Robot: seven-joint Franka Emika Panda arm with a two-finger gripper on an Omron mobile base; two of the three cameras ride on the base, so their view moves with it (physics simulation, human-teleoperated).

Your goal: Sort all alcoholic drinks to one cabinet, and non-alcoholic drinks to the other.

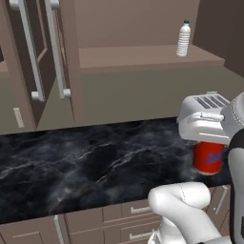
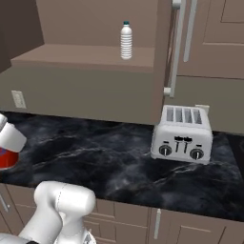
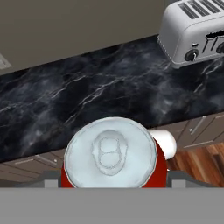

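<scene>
1. Black marble-veined counter (image 1: 86,167) runs glossy under brown cabinets, beside a boxy silver toaster (image 2: 182,133).
2. I see my gripper (image 3: 113,183) with jaws clamped around the round red can (image 1: 208,157), silver top up.
3. Ribbed clear-white bottle (image 2: 126,40) stands upright on the cabinet shelf (image 1: 143,55).

1. The plastic bottle (image 1: 183,38) is stood upright on the shelf (image 1: 143,56) of the open cabinet, above the tabletop (image 1: 86,162).
2. The toaster (image 2: 182,134) is set on the tabletop against the back wall, below and to the right of the bottle in the right base view.
3. The can (image 1: 208,157) is held between the jaws of the tool (image 1: 208,143), raised above the tabletop's front edge.
4. Drawers (image 1: 138,221) are placed under the tabletop's front edge.
5. The cabinet door (image 1: 43,52) is swung open at the left of the shelf.
</scene>
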